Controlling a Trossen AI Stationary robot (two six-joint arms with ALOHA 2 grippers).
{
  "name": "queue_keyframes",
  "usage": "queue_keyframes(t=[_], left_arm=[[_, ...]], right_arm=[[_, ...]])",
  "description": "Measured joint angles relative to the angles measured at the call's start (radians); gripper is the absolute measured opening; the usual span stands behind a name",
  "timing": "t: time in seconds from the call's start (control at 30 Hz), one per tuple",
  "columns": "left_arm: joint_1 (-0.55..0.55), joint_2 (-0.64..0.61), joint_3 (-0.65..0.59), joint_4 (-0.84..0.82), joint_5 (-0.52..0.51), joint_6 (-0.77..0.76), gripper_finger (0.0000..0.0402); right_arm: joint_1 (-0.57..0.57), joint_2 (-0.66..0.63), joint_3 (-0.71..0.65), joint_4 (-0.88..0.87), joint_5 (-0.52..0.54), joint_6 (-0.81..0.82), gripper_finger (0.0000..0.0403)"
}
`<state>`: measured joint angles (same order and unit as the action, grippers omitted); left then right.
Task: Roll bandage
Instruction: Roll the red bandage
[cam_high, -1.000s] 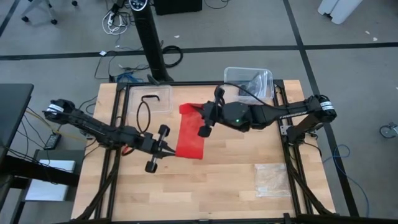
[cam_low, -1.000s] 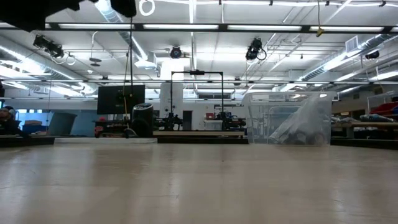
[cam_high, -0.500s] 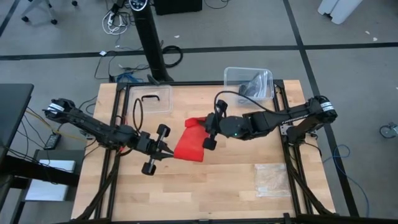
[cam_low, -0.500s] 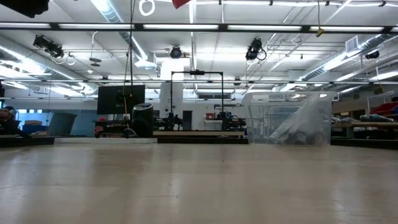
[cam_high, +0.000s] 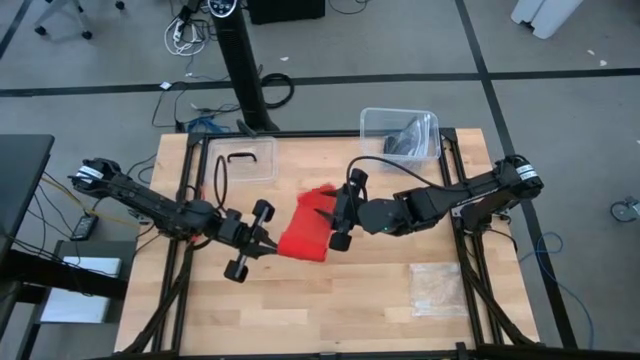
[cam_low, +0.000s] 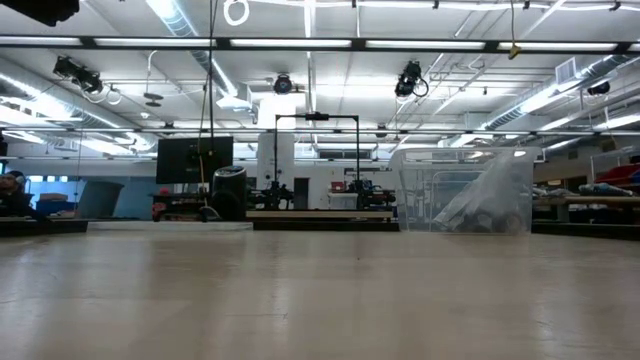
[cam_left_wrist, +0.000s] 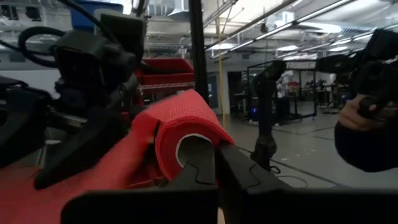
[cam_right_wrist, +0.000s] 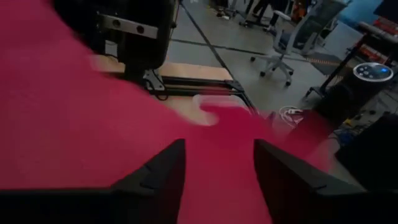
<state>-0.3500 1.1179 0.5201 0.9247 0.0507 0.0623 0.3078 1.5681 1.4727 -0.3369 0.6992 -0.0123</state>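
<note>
Both arms meet over the middle of the worktop (cam_high: 330, 300), and between them hangs the red bandage (cam_high: 306, 230), lifted clear of the wood. The left gripper (cam_high: 268, 243) reaches in from the left edge and pinches the near lower corner of the cloth; up close, its fingers (cam_left_wrist: 199, 163) are pressed together on a rolled end of the bandage (cam_left_wrist: 186, 127), the coil sitting right on top of them. The right gripper (cam_high: 332, 214) comes across from the right edge and meets the strip's other side, where the cloth bunches up. Its fingers (cam_right_wrist: 158, 177) stand spread apart, with red fabric (cam_right_wrist: 93, 124) draped in front of them, filling most of its camera. A clear bin (cam_high: 398, 133) sits at the far right corner of the worktop, and a clear plastic bag (cam_high: 438, 290) lies near the front right corner.
</note>
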Motion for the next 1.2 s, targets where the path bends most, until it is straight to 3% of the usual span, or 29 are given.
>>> queue_keyframes(t=[0.4, 0.57, 0.7, 0.83, 1.03, 1.2], left_arm=[[0.0, 0.0, 0.0, -0.002, 0.01, -0.014, 0.0], [0.0, 0.0, 0.0, -0.002, 0.014, -0.014, 0.0], [0.0, -0.005, 0.0, -0.007, 0.014, -0.001, 0.0], [0.001, -0.035, 0.0, -0.038, 0.002, 0.016, 0.0], [0.002, -0.063, 0.0, -0.074, -0.006, 0.02, 0.0], [0.003, -0.064, 0.0, -0.09, -0.031, 0.013, 0.0]], right_arm=[[0.015, 0.0, 0.0, -0.023, -0.085, 0.125, 0.0262], [0.043, -0.026, -0.001, -0.14, -0.046, 0.179, 0.0267], [0.092, -0.04, -0.006, -0.323, 0.03, 0.344, 0.0263], [0.162, -0.04, -0.102, -0.356, 0.106, 0.492, 0.0254], [0.251, -0.039, -0.304, -0.096, 0.231, 0.572, 0.0252], [0.285, -0.039, -0.401, 0.356, 0.248, 0.338, 0.0258]])
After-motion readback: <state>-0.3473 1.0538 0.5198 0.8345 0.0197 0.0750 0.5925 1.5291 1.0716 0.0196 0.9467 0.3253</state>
